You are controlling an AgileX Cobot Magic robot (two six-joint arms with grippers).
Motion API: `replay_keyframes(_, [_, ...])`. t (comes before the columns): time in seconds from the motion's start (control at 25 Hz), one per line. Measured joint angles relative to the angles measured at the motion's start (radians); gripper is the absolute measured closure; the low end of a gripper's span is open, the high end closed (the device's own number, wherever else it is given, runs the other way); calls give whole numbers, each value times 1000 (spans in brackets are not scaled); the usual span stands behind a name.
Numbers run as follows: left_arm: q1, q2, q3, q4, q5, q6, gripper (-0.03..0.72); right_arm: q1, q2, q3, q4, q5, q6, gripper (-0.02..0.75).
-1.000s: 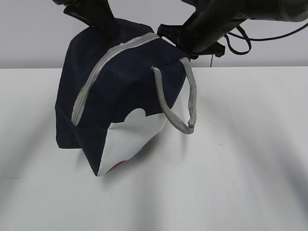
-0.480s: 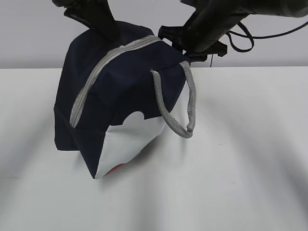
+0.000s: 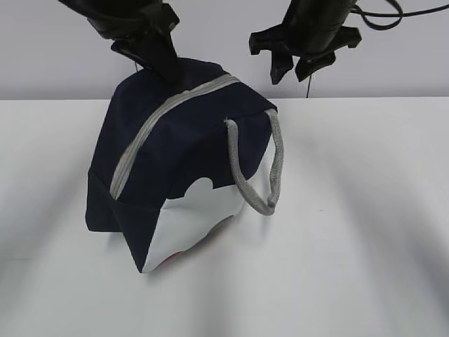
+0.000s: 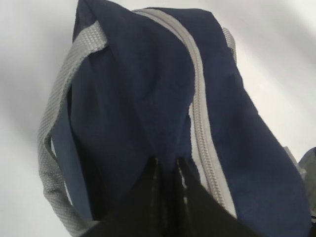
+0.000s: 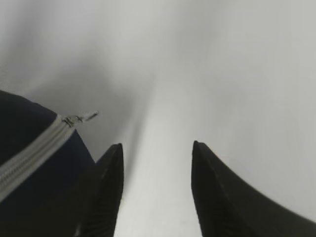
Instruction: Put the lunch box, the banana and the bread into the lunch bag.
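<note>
On our left, the left gripper has its jaws pressed together on a fold of the lunch bag, pinching navy fabric just beside the zipper, which looks zipped shut. On our right, the right gripper hangs with jaws spread and nothing between them, the bag's end just below and beside them. Our worry: that thin pinch could slip and let the bag tip over.

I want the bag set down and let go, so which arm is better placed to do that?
Probably the left: its gripper is shut on the lunch bag fabric beside the zipper. The right gripper is open, above the bag, holding nothing.
</note>
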Motion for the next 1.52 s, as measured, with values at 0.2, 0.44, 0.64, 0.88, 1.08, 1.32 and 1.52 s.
replay_keyframes(0.2, [0, 43, 0, 30, -4, -6, 676, 0, 0, -97, -58, 163, -5, 383])
replay_keyframes(0.44, [-2, 60, 0, 101, -4, -105, 673, 0, -4, -149, -66, 179, -41, 383])
replay_keyframes(0.64, [-2, 60, 0, 110, -5, -171, 579, 0, -27, -149, -56, 180, -47, 383])
replay_keyframes(0.88, [-2, 60, 0, 126, -7, -191, 281, 0, -87, -149, -19, 184, -80, 384])
replay_keyframes(1.08, [-2, 60, 0, 128, -7, -220, 235, 0, -159, -96, -8, 184, -88, 383])
replay_keyframes(1.32, [-2, 50, 0, 110, -7, -230, 231, 0, -241, 12, -8, 189, -88, 383])
replay_keyframes(1.52, [-2, -7, 0, 103, -12, -249, 230, 0, -309, 59, -8, 189, -88, 384])
